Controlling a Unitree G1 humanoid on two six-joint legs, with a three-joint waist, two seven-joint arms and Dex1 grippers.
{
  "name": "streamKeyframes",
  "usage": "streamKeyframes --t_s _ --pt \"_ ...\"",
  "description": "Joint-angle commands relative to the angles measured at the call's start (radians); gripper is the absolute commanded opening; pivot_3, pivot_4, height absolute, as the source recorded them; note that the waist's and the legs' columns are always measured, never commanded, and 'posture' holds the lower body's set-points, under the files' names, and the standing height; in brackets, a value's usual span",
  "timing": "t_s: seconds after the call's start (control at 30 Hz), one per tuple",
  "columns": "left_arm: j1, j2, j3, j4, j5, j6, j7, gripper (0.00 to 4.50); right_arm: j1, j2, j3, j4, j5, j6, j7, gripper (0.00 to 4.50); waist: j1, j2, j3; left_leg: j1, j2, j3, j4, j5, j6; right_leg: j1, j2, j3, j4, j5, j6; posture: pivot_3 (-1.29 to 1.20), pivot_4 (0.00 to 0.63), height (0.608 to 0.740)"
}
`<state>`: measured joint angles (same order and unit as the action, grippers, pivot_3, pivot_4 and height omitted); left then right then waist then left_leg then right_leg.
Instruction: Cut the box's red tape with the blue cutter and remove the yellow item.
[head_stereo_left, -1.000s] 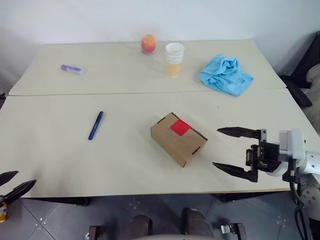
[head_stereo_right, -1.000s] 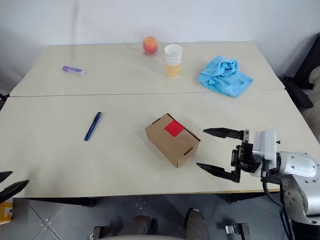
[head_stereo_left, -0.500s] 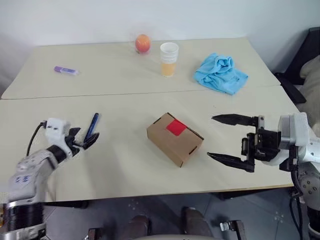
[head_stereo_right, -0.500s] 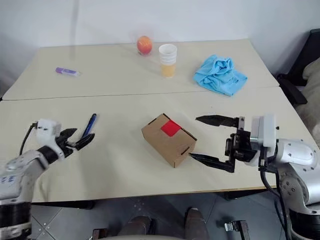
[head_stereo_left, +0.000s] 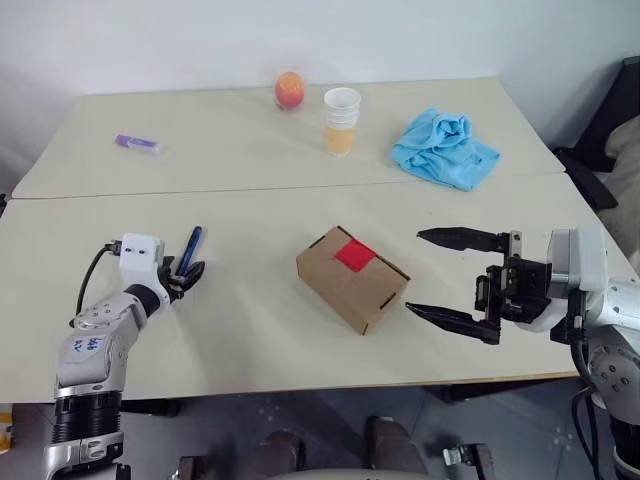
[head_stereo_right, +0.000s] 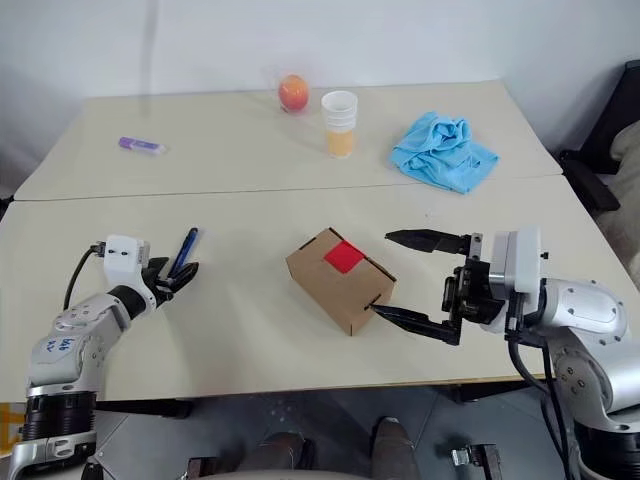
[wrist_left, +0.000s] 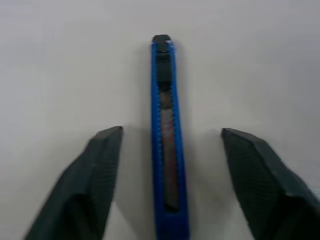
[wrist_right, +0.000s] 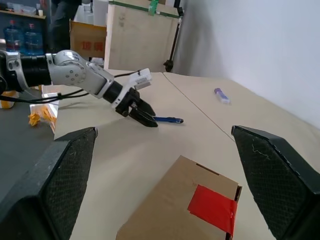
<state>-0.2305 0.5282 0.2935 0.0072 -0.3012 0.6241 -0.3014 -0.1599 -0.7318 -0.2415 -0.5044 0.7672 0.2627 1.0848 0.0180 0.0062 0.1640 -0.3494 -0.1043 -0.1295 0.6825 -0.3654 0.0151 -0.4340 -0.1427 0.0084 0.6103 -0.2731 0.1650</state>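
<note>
Beside box (head_stereo_left: 352, 277), right hand (head_stereo_left: 452, 276) spread; left hand (wrist_left: 167, 137) spread, straddling blue cutter (wrist_left: 165, 135).

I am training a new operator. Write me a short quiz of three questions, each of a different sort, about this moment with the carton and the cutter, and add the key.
1. True or false: the left gripper already pinches the blue cutter.
2. Which thing stands closest to the paper cup? A) the orange-red fruit B) the purple stick C) the box
3. Fill in: the red tape sits on the box's ____ face.

Key:
1. False. The cutter lies on the table between the fingers, with a gap on each side.
2. A.
3. Top. The right gripper waits open beside the box.
</note>
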Motion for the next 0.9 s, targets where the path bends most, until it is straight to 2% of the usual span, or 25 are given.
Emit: streamKeyframes --t_s 0.03,0.17,0.23,0.3,0.4,0.5,0.6,0.7,0.8,0.9 --pt "0.065 0.004 -0.033 0.056 0.052 0.014 0.009 2.09 0.007 0.009 -0.024 -0.033 0.0 -0.03 -0.014 4.5 0.001 0.003 -0.002 0.0 0.0 0.0 0.0 0.0 0.0 0.001 0.0 0.0 -0.001 0.0 0.0 0.0 0.15 0.74" --pt "0.07 -0.005 -0.032 0.064 0.045 0.007 0.014 0.86 0.011 0.009 -0.021 -0.032 -0.002 -0.038 -0.019 4.5 0.001 0.004 -0.002 0.009 0.001 0.002 -0.002 0.0 0.0 0.008 0.001 0.001 -0.002 0.0 0.0 0.0 0.15 0.74" --pt "0.073 -0.01 -0.037 0.073 0.039 -0.004 0.002 0.42 0.007 0.009 -0.018 -0.027 -0.003 -0.042 -0.021 4.5 0.001 0.004 -0.003 0.012 0.002 0.003 -0.003 -0.001 -0.001 0.009 0.002 0.002 -0.002 0.0 0.0 0.0 0.15 0.74" --pt "0.072 -0.017 -0.038 0.082 0.031 -0.025 -0.01 0.42 0.002 0.008 -0.014 -0.022 -0.005 -0.045 -0.022 4.5 0.001 0.005 -0.003 0.012 0.003 0.004 -0.003 -0.001 -0.001 0.009 0.002 0.003 -0.002 0.0 0.0 0.0 0.15 0.74" --pt "0.051 -0.006 -0.037 0.109 0.024 -0.155 -0.082 0.42 -0.013 0.008 -0.006 -0.011 -0.008 -0.046 -0.019 4.5 0.004 0.005 -0.003 0.012 0.003 0.004 -0.003 -0.001 -0.001 0.009 0.003 0.003 -0.002 0.0 0.0 0.0 0.15 0.74" --pt "0.04 0.055 -0.028 0.12 0.029 -0.363 -0.221 0.42 -0.032 0.0 0.008 -0.017 -0.002 -0.028 -0.017 4.5 0.005 0.004 -0.002 0.012 0.003 0.004 -0.003 -0.001 -0.001 0.009 0.003 0.003 -0.003 0.0 0.0 0.0 0.15 0.74" --pt "0.059 0.172 -0.062 0.133 0.046 -0.596 -0.46 0.42 -0.022 -0.026 0.056 -0.067 0.011 0.008 0.023 4.5 0.005 0.0 0.0 0.008 0.005 0.004 -0.003 -0.001 -0.002 0.007 0.004 0.002 -0.005 0.0 0.0 0.0 0.15 0.74" --pt "0.074 0.265 -0.112 0.141 0.057 -0.747 -0.642 0.42 -0.001 -0.04 0.1 -0.119 0.038 0.064 0.017 4.5 0.007 0.001 0.0 0.004 0.009 0.003 -0.003 -0.003 -0.003 0.005 0.008 0.0 -0.009 0.0 -0.002 0.0 0.15 0.74" --pt "0.09 0.313 -0.168 0.078 0.047 -0.802 -0.766 0.42 0.027 -0.046 0.136 -0.168 0.047 0.118 -0.018 4.5 0.008 0.001 0.0 0.002 0.01 0.001 -0.003 -0.005 -0.002 0.005 0.008 -0.002 -0.012 0.001 -0.002 0.0 0.15 0.74" --pt "0.093 0.328 -0.264 -0.027 0.088 -0.802 -0.822 0.42 0.065 -0.073 0.172 -0.206 0.014 0.185 -0.065 4.5 0.009 0.001 0.0 -0.001 0.01 0.001 -0.001 -0.006 0.0 0.005 0.008 -0.002 -0.011 0.001 -0.002 0.0 0.15 0.74"
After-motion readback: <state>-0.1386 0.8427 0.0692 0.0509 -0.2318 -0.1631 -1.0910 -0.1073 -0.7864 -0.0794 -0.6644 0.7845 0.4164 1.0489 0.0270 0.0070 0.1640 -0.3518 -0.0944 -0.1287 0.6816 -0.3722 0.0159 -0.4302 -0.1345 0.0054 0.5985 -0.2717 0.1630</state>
